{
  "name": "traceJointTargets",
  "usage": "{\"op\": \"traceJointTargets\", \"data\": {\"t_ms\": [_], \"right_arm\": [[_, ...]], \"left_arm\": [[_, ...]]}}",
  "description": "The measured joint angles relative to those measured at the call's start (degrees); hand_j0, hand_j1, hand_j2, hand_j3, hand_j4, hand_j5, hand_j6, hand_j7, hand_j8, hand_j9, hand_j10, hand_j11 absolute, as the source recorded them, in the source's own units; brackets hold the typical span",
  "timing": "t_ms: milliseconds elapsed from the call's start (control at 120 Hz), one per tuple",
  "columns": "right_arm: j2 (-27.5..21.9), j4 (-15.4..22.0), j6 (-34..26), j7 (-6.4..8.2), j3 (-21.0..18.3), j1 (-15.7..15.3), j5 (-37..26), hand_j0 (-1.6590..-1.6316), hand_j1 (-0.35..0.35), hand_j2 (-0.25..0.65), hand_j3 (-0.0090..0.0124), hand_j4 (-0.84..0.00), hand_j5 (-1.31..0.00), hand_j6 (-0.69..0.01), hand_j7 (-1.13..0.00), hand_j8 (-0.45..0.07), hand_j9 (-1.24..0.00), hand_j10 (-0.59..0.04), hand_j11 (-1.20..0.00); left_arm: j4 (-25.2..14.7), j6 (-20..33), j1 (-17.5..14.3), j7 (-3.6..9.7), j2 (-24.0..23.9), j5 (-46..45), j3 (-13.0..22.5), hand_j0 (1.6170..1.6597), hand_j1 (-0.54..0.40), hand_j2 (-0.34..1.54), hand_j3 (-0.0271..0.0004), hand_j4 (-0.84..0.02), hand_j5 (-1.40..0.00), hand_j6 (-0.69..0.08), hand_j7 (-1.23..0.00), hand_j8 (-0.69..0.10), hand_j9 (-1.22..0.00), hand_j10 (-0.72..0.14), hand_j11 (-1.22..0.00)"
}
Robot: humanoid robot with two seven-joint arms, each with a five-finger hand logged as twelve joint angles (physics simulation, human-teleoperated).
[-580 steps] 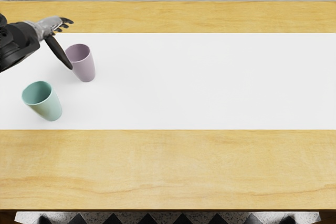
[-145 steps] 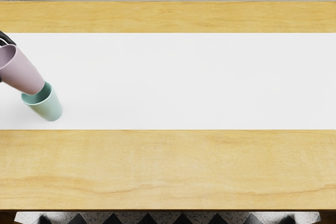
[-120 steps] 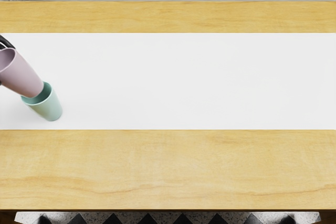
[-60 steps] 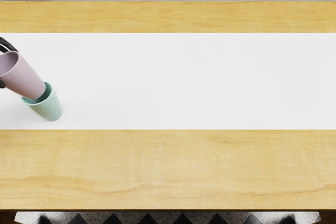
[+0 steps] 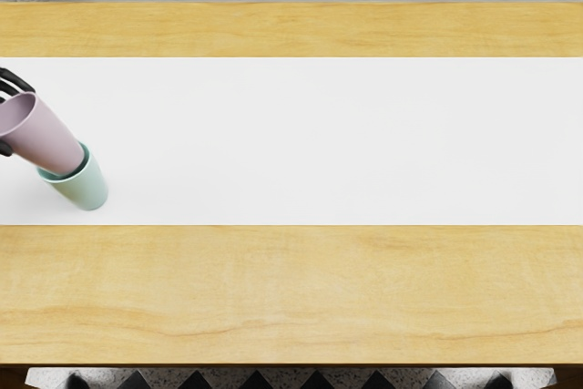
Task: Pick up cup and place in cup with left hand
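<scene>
My left hand [image 5: 11, 114] shows only in part at the picture's left edge, its dark fingers on either side of the pink cup [image 5: 44, 141], which it grasps near the rim. The pink cup leans, with its mouth toward the upper left. Its lower end overlaps the mouth of the teal cup [image 5: 84, 187], which stands on the white strip; how deep it sits inside is hidden.
The white strip [image 5: 319, 141] runs across the wooden table [image 5: 301, 289]. A grey textured wall lies beyond the far edge. The table's near edge crosses the bottom of the picture.
Since the oldest frame, the pink cup was taken hold of and carried left to the teal cup. Over the last second it has moved slightly down and right. The teal cup looks unmoved.
</scene>
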Motion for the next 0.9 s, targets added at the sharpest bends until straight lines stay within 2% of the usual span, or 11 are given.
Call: {"op": "traceJointTargets", "data": {"t_ms": [150, 275, 600, 733, 900], "right_arm": [[0.0, 0.0, 0.0, 0.0, 0.0, 0.0, 0.0, -1.6581, -0.329, -0.003, 0.0, -0.017, -0.02, -0.018, -0.02, -0.017, -0.02, -0.017, -0.02], [0.0, -0.01, 0.0, -0.01, 0.0, 0.0, -0.01, -1.6581, -0.329, -0.003, 0.0, -0.017, -0.02, -0.018, -0.02, -0.017, -0.02, -0.017, -0.02], [0.0, -0.01, 0.0, -0.02, 0.0, 0.0, 0.0, -1.6581, -0.329, -0.003, 0.0, -0.017, -0.02, -0.018, -0.02, -0.017, -0.02, -0.017, -0.02], [0.0, -0.01, 0.0, 0.0, 0.0, 0.0, -0.01, -1.6581, -0.329, -0.003, 0.0, -0.017, -0.02, -0.018, -0.02, -0.017, -0.02, -0.017, -0.02], [0.0, -0.01, 0.0, 0.0, 0.0, 0.0, -0.01, -1.6581, -0.329, -0.003, 0.0, -0.017, -0.02, -0.018, -0.02, -0.017, -0.02, -0.017, -0.02]], "left_arm": [[0.08, 2.05, 0.23, -0.09, -0.08, -0.4, 0.03, 1.6573, 0.053, 0.09, 0.0, -0.271, -0.38, -0.245, -0.38, -0.261, -0.38, -0.289, -0.38], [0.1, 2.69, 0.52, -0.12, -0.56, -0.55, 0.04, 1.6576, 0.121, 0.06, 0.0, -0.209, -0.28, -0.196, -0.28, -0.204, -0.28, -0.219, -0.28], [0.17, 2.96, 0.95, -0.14, -1.13, -0.65, -0.02, 1.6579, 0.228, 0.03, 0.0, -0.116, -0.14, -0.115, -0.14, -0.117, -0.14, -0.118, -0.14], [0.5, 2.97, 0.94, -0.13, -3.49, -0.63, -0.02, 1.658, 0.271, 0.02, 0.0, -0.08, -0.09, -0.08, -0.09, -0.08, -0.09, -0.08, -0.09], [0.7, 2.95, 0.96, -0.12, -3.69, -0.62, 0.0, 1.658, 0.3, 0.01, 0.0, -0.054, -0.06, -0.055, -0.06, -0.055, -0.06, -0.054, -0.06]]}}
